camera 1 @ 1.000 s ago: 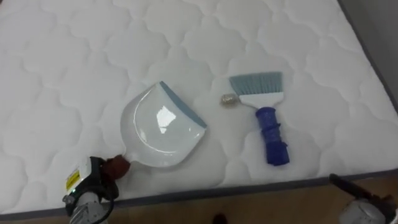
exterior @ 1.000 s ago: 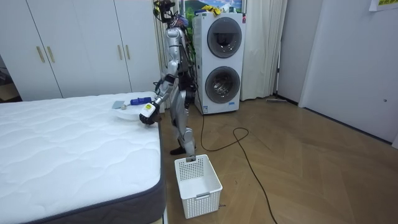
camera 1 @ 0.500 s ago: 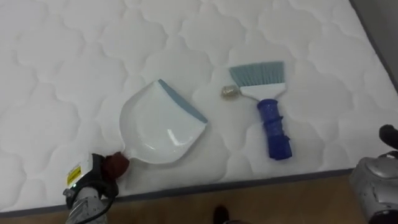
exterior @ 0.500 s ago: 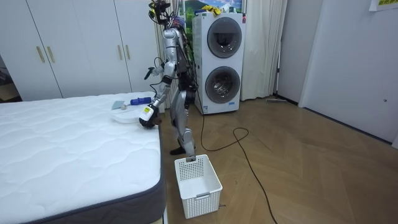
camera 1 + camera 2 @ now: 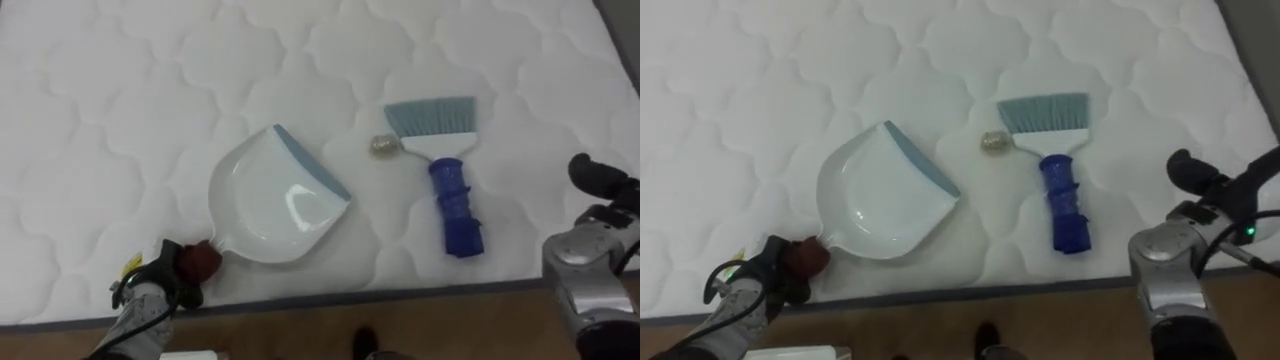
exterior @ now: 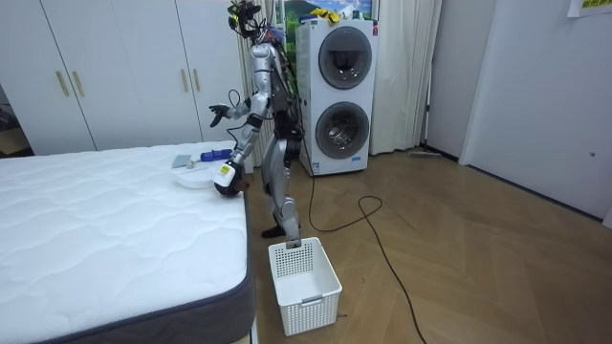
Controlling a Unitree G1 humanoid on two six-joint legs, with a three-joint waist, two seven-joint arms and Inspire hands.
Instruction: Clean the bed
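My left hand [image 5: 150, 290] is clenched round the dustpan's reddish handle at the bed's [image 5: 120, 100] near edge. The dustpan [image 5: 270, 200] lies flat, its lip toward the mess. My right hand [image 5: 1190, 170] hovers loose-fingered, free, I judge, for the brush [image 5: 455, 200], whose bristles sit just beside a crumpled scrap [image 5: 381, 146].

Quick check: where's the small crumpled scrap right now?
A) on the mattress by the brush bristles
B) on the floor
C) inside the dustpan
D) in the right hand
A: the scrap lies on the mattress right beside the left end of the brush bristles, outside the dustpan.
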